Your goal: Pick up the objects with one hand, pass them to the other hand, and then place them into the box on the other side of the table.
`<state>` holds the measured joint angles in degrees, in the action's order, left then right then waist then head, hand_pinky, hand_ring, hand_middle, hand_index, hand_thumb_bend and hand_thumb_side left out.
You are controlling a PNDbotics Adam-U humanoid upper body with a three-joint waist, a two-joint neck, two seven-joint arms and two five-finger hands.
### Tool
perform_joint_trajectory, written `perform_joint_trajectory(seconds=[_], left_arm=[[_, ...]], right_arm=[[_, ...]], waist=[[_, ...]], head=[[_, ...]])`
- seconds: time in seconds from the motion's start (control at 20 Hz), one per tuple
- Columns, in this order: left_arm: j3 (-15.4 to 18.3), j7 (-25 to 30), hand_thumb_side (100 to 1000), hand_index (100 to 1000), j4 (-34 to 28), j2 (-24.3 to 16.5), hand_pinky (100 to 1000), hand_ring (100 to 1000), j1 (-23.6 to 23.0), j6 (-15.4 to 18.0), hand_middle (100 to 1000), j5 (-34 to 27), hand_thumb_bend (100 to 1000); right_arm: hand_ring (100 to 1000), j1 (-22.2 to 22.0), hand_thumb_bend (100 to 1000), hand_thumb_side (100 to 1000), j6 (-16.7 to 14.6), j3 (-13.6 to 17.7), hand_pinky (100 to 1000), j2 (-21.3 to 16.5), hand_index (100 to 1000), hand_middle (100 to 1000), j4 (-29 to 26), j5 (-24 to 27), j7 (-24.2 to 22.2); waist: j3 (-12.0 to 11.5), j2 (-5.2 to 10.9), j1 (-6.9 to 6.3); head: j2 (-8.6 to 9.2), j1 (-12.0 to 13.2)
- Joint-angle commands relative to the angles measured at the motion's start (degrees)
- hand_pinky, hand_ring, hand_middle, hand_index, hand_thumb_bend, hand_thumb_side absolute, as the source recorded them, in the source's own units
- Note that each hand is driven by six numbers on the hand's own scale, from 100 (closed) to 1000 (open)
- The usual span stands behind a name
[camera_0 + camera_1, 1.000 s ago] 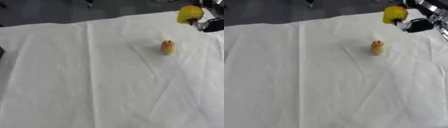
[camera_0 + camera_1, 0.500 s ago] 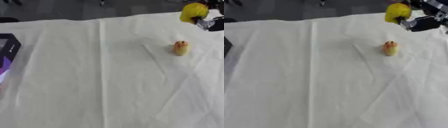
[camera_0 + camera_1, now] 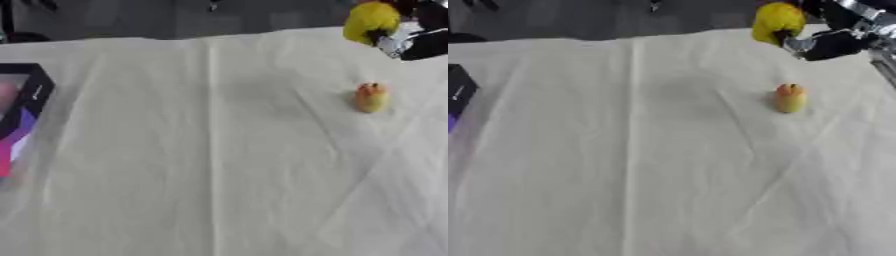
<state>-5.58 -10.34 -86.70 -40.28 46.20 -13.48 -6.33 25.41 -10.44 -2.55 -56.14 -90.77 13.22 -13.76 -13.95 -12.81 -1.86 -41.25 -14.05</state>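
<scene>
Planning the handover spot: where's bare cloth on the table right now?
Bare: the wide white cloth between the black-and-purple box at the left edge and the small orange-yellow fruit, plus all the near side. Crowded: far right corner, right hand holding a yellow object.

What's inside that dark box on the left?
The box shows pink and purple at its opening; whether that is lining or contents is unclear. Most of it lies beyond the picture's edge.

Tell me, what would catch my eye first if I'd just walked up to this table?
Probably the bright yellow object held up at the far right by the robot's right hand, whose dark fingers curl round it above the white cloth. Next, a small yellow-orange object stands alone on the cloth just below it. At the left edge sits a dark box with pink and purple showing.
</scene>
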Motion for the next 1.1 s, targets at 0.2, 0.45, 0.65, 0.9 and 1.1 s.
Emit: perform_joint_trajectory(seconds=[0.2,0.45,0.65,0.9,1.1], left_arm=[[-1.06,1.70,596,778,-1.13,-1.33,817,715,2.84,0.37,722,3.11,100],[-2.91,4.33,568,782,-1.02,-0.97,819,719,4.96,0.17,727,5.58,100],[-4.75,7.13,544,785,-0.43,-0.32,818,722,6.90,-0.23,729,8.03,100],[-7.64,11.25,525,790,0.04,0.73,823,730,9.26,-0.47,735,10.84,100],[-9.87,14.19,522,795,0.02,1.59,825,734,10.92,-0.66,739,12.17,100]], right_arm=[[589,3.40,100,100,1.98,-1.93,947,2.40,572,433,0.25,-0.91,2.50],[590,4.69,100,103,3.14,-3.81,951,4.82,573,434,0.98,-1.86,2.81],[590,5.36,100,117,3.68,-4.96,957,6.32,574,435,1.34,-2.53,2.13],[588,6.25,100,144,4.27,-6.36,967,8.16,575,436,2.21,-3.56,1.28],[587,7.09,100,164,4.35,-7.17,970,9.24,575,435,2.41,-2.89,1.88]], waist=[[-0.51,2.19,-0.06],[-1.04,2.25,0.01],[-1.46,2.26,0.02],[-2.28,2.10,-0.13],[-2.97,1.96,-0.17]], head=[[-0.94,-0.50],[-1.19,-0.75],[-1.19,-0.91],[-1.13,-1.48],[-0.96,-2.30]])
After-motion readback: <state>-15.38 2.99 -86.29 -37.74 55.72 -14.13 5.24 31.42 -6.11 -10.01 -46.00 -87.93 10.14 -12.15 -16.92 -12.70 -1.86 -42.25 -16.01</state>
